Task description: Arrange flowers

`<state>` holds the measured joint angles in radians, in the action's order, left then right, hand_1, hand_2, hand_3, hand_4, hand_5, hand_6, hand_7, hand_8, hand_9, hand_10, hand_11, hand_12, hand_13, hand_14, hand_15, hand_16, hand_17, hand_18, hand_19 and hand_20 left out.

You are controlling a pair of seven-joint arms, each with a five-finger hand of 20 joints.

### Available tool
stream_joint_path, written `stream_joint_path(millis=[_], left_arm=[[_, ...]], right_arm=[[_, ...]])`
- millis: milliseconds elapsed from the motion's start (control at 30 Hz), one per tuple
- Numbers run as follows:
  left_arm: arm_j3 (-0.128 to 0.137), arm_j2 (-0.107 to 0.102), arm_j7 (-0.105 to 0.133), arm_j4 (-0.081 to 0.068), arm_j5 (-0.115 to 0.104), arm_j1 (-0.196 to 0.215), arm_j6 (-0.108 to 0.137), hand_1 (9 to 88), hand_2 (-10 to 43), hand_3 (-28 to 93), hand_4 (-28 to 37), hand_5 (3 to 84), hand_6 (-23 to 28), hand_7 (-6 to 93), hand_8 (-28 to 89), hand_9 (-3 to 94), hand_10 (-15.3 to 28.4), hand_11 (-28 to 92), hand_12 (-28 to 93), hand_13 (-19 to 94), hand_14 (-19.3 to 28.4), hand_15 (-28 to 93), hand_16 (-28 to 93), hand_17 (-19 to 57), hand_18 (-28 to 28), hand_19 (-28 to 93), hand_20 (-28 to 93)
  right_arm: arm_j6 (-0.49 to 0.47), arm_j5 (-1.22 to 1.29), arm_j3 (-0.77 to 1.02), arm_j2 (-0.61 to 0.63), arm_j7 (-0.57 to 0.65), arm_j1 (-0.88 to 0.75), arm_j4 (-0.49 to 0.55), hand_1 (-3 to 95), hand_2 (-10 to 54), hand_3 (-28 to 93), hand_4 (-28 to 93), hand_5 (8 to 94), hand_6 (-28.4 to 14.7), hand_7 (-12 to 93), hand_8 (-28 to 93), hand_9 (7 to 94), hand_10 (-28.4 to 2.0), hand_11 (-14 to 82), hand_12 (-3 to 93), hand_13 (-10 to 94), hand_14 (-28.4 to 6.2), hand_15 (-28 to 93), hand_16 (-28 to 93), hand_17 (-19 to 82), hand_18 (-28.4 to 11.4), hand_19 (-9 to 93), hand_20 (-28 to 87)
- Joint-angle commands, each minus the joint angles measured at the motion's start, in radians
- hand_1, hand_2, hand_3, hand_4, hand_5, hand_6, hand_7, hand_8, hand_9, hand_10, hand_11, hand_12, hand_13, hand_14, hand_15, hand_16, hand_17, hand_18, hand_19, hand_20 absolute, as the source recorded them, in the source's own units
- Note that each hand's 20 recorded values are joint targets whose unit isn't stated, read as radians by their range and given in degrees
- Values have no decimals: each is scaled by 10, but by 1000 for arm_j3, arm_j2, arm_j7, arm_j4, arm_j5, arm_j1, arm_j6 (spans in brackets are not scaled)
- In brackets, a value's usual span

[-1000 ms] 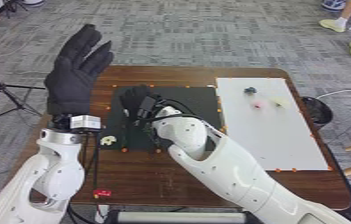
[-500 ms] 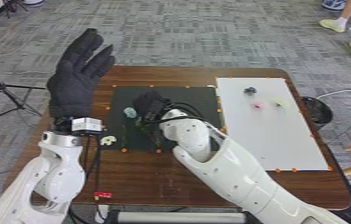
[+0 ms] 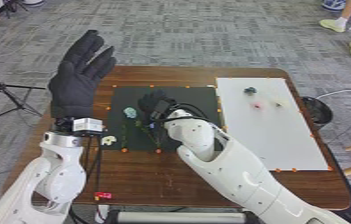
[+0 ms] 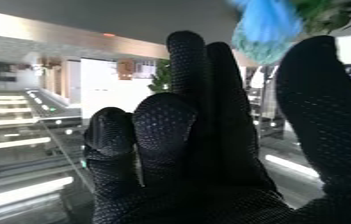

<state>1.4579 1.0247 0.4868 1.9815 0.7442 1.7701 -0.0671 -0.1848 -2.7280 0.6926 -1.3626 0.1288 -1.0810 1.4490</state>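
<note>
From my station I have the black mat (image 3: 198, 93) as my landmark; my right hand (image 3: 155, 101) is over its far middle part, thumb spread well away from the fingers, two of them stretched long and others bent over — I see nothing in its hold, and whether it touches the mat I cannot tell. On the left part of the mat lies the light blue flower (image 3: 131, 112), just beside that hand; at the mat's near left corner sits the white flower (image 3: 108, 140); green stems (image 3: 158, 141) lie on its near half. To the right of the mat I have the white board (image 3: 258, 142), and on its far part the dark blue flower (image 3: 250, 90), the pink flower (image 3: 258, 105) and the pale flower (image 3: 279, 104). My left hand (image 3: 73, 87) is raised to the left of the mat, fingers extended and nothing in it — wide open; nearer me than the mat, a small red tag hangs on my left arm's cable.
</note>
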Motion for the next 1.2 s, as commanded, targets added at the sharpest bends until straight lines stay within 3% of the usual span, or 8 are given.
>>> stream_joint_path(millis=[33,233,333,567,700,900,1033,1200], left_arm=[[3,20,-9,0,3,14,-3,230,-62,687,-283,268,25,231,-122,229,111,162,156,202,154,147,51,-133,210,396,73],[8,37,-18,4,6,48,8,230,-62,688,-283,268,25,230,-122,229,111,162,156,202,154,147,50,-134,210,396,73],[2,44,-37,2,-3,70,19,229,-62,689,-283,267,25,231,-121,229,109,161,156,202,154,147,50,-134,210,396,73],[43,57,-54,26,-6,167,33,230,-62,688,-283,267,24,230,-122,230,110,160,156,201,154,145,50,-134,209,396,74],[51,70,-60,31,-6,192,34,231,-62,687,-283,266,24,231,-121,228,110,160,156,201,154,145,51,-135,209,396,74],[49,83,-58,29,-6,200,27,231,-62,687,-283,266,24,230,-122,227,110,161,157,201,154,145,51,-135,209,397,74],[54,83,-56,31,-5,209,27,231,-61,686,-283,265,24,232,-122,227,109,160,157,201,153,144,51,-136,209,397,74],[60,82,-55,34,-4,218,28,230,-63,689,-283,265,24,234,-123,227,110,160,157,201,153,144,52,-136,209,397,75]], right_arm=[[39,45,39,8,33,18,50,277,-95,810,-283,502,-28,213,-125,558,-123,266,217,634,-79,811,290,352,-197,932,523],[-8,107,115,141,92,9,136,245,-95,818,-283,384,-65,177,-98,410,-153,242,219,529,-104,800,243,302,-201,895,510],[-73,150,186,246,145,-35,199,239,-95,830,-283,333,-70,172,-93,337,-163,228,223,455,-120,788,212,261,-206,860,506],[-156,190,332,418,221,-154,253,240,-95,805,-283,216,-95,83,-59,254,-187,126,219,351,-138,772,160,199,-220,802,508],[-135,178,386,441,252,-193,212,244,-95,795,-283,244,-137,52,-46,296,-187,111,201,379,-131,758,151,207,-221,796,506],[-96,140,422,476,268,-224,166,258,-95,802,-283,322,-123,106,-65,383,-167,176,192,439,-119,756,162,234,-222,814,504],[-49,117,432,495,253,-242,150,276,-95,803,-283,389,-96,165,-89,434,-147,258,204,466,-107,752,178,248,-216,826,500],[109,118,433,501,199,-266,137,357,-95,806,-282,559,-10,333,-110,628,-102,329,245,586,-77,717,228,296,-197,849,493]])
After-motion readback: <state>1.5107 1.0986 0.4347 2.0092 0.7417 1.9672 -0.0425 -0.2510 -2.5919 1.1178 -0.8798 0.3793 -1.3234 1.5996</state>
